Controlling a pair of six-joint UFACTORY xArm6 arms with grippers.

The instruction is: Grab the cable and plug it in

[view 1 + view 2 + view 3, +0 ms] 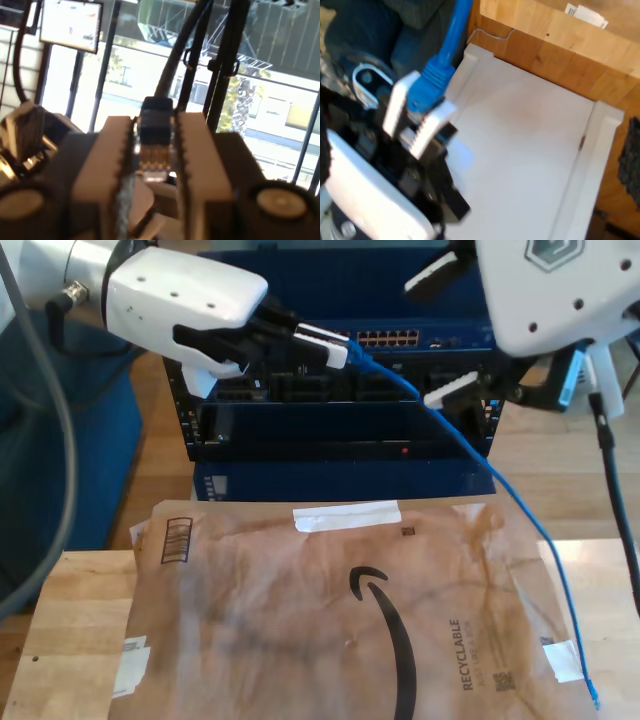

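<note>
The cable (500,480) is thin and bright blue. In the exterior view it runs from the rack down to the exterior view's lower right, where its free end (595,702) lies on the table. My first gripper (335,345), at the exterior view's upper left, is shut on the cable's plug (355,352) just in front of the switch's orange ports (390,338). The first wrist view shows the clear plug (155,155) clamped between my first gripper (155,125) fingers. In the second wrist view the cable (455,30) rises from that gripper (422,107). My second gripper (445,330) stands open at the exterior view's upper right.
A dark blue equipment rack (340,440) stands behind a wooden table (70,620). A brown paper mailer (340,610) covers most of the table. Black arm cables (610,470) hang at the exterior view's right. A white flat surface (520,150) lies over a wooden floor (555,50).
</note>
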